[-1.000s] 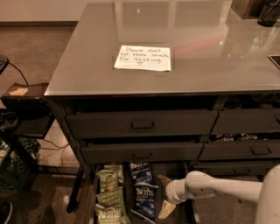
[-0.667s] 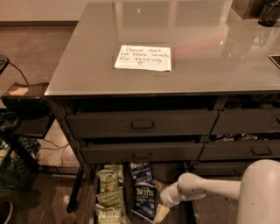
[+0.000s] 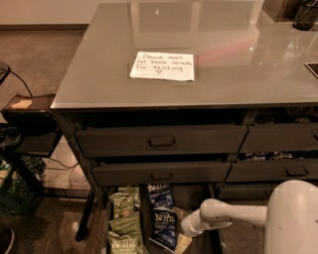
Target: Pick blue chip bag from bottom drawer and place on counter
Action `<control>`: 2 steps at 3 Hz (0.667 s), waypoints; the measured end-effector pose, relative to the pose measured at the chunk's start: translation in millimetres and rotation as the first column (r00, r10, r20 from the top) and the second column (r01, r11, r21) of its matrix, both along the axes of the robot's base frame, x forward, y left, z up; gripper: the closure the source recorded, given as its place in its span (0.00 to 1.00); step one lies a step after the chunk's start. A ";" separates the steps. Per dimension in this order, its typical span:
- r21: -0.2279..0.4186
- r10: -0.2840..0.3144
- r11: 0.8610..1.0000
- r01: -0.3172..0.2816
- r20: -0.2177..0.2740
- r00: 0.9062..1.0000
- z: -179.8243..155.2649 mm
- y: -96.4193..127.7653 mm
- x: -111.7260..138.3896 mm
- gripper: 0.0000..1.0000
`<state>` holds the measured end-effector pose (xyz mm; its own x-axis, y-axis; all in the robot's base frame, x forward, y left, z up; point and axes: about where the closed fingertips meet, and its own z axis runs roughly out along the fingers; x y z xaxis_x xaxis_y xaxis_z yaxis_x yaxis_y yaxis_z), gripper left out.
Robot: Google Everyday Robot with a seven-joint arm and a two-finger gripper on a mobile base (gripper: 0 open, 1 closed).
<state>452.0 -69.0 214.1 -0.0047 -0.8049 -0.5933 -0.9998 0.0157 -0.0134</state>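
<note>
Two blue chip bags lie in the open bottom drawer (image 3: 195,197), one nearer (image 3: 164,225) and one further back (image 3: 160,194). Light green bags (image 3: 121,218) lie in a row to their left. My gripper (image 3: 182,240) is low inside the drawer, at the right edge of the nearer blue bag, on the end of the white arm (image 3: 233,214) that reaches in from the right. Whether it touches the bag is unclear. The glossy grey counter (image 3: 233,54) with the white handwritten note (image 3: 163,66) tops the cabinet.
Two upper drawers with recessed handles (image 3: 162,142) (image 3: 161,176) stand slightly ajar above the bottom drawer. More drawers sit to the right (image 3: 278,171). A dark cup (image 3: 304,15) stands at the counter's far right. A low shelf and cables (image 3: 25,144) are to the left.
The arm has reached further left and lower into the drawer, bringing my gripper to the right edge of the nearer blue bag. The bags have not visibly moved.
</note>
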 end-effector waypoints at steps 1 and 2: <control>-0.002 -0.011 1.000 0.011 0.019 1.000 -16.2 4.7 0.2 0.00; 0.003 -0.021 1.000 0.021 0.042 0.999 -27.1 9.7 2.3 0.00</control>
